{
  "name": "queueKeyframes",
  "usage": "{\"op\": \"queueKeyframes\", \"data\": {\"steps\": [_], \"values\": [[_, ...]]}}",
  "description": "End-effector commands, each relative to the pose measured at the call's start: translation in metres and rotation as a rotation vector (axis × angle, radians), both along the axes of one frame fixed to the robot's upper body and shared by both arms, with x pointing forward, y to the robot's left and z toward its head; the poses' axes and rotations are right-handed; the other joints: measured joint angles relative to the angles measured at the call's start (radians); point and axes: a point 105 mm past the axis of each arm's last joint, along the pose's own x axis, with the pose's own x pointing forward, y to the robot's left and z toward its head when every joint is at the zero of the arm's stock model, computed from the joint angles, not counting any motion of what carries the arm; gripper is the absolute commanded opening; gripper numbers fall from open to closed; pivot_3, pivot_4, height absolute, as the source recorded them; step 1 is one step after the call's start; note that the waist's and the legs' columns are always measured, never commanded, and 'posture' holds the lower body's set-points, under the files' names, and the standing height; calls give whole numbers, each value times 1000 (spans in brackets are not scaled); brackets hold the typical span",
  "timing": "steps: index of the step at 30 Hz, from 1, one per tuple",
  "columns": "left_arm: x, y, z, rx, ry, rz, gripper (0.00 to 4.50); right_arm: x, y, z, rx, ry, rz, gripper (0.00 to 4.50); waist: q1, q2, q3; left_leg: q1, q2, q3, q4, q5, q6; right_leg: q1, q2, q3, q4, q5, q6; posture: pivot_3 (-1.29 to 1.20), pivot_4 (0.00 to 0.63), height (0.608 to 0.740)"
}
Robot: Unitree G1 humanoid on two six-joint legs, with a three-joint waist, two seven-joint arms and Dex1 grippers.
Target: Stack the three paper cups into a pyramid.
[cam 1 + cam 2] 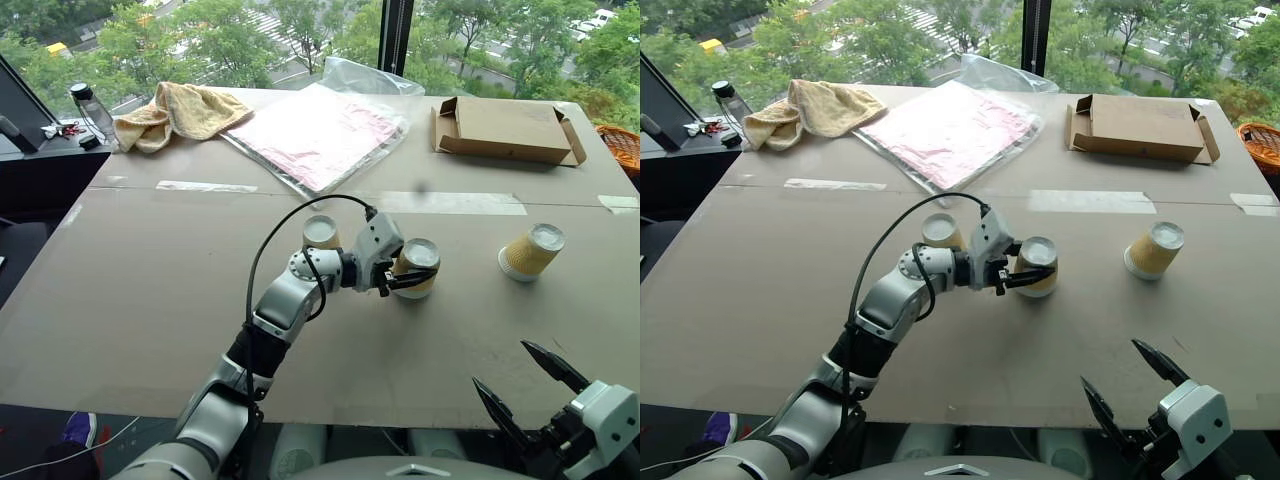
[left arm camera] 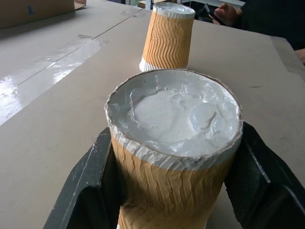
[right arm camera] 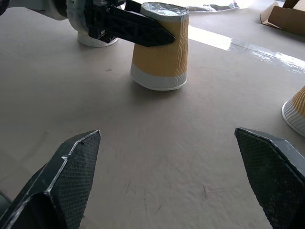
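On the table (image 1: 150,330), one upside-down cup (image 1: 320,232) is standing near the centre. Just beside it, toward three o'clock, the left pincer (image 1: 408,281) is clamping the middle cup (image 1: 417,266), also inverted; its rim looks tipped slightly off the surface. To set it well, the rim should probably be settled flat and close beside its neighbour before letting go, so the base pair is level. Further toward three o'clock, the third cup (image 1: 533,251) is standing upside down, well apart. At five o'clock, the right pincer (image 1: 530,388) is hanging spread wide, gripping nothing.
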Motion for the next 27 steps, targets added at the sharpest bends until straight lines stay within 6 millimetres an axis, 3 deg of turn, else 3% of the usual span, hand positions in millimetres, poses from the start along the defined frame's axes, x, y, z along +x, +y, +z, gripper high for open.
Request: {"op": "queueKeyframes", "data": {"steps": [1, 4, 6, 7, 9, 15, 18, 22, 25, 27], "values": [[2, -7, 11, -18, -47, 10, 2226, 3, -4, 9, -19, -47, -10, 4500, 3, 0, 0, 0, 0, 0, 0, 0, 0, 0, 0, 0, 0, 0, 0, 0, 150, 740], [0, -7, 8, -20, -19, 11, 2226, 9, -4, 12, -22, -67, -4, 4500, 4, 0, 0, 0, 0, 0, 0, 0, 0, 0, 0, 0, 0, 0, 0, 0, 150, 740], [0, -4, 6, -5, -15, 11, 3245, 12, -3, 14, -23, -76, 4, 4500, 6, 0, 0, 0, 0, 0, 0, 0, 0, 0, 0, 0, 0, 0, 0, 0, 150, 740], [1, -3, 6, -2, -20, 18, 3477, 14, -3, 14, -23, -81, 8, 4500, 7, 0, 0, 0, 0, 0, 0, 0, 0, 0, 0, 0, 0, 0, 0, 0, 150, 740], [2, 1, 10, -16, -24, 23, 4431, 17, -4, 16, -21, -89, 14, 4500, 9, 0, 0, 0, 0, 0, 0, 0, 0, 0, 0, 0, 0, 0, -1, 0, 150, 740], [-8, 19, 53, -241, -27, -18, 4431, 23, -7, 16, -17, -99, 29, 4500, 9, 0, 0, 0, 0, -1, 0, 0, 0, 0, 0, 0, 0, 1, -2, 0, 150, 740], [-16, 36, 82, -364, -19, -62, 4431, 28, -8, 16, -9, -109, 40, 4500, 9, 0, 0, 0, 0, -1, 0, 0, 0, 0, 0, 0, 0, 2, -3, 0, 150, 740], [-5, 71, 128, -517, -32, 33, 4431, 36, -6, 15, 2, -122, 69, 4500, 9, 0, 0, 1, 0, -1, 1, 0, 0, 1, 0, -1, 1, 1, -2, 0, 150, 740], [23, 114, 131, -447, -98, 266, 4431, 41, -4, 15, 10, -132, 91, 4500, 9, 0, 0, 2, 0, -1, 1, 0, 0, 2, 0, -1, 2, 1, -1, 0, 150, 740], [25, 139, 121, -386, -107, 323, 4431, 44, -4, 16, 16, -142, 103, 4500, 0, 1, 0, 2, 0, -1, 1, 0, 0, 2, 0, 0, 2, 1, -1, 0, 150, 740]]}}
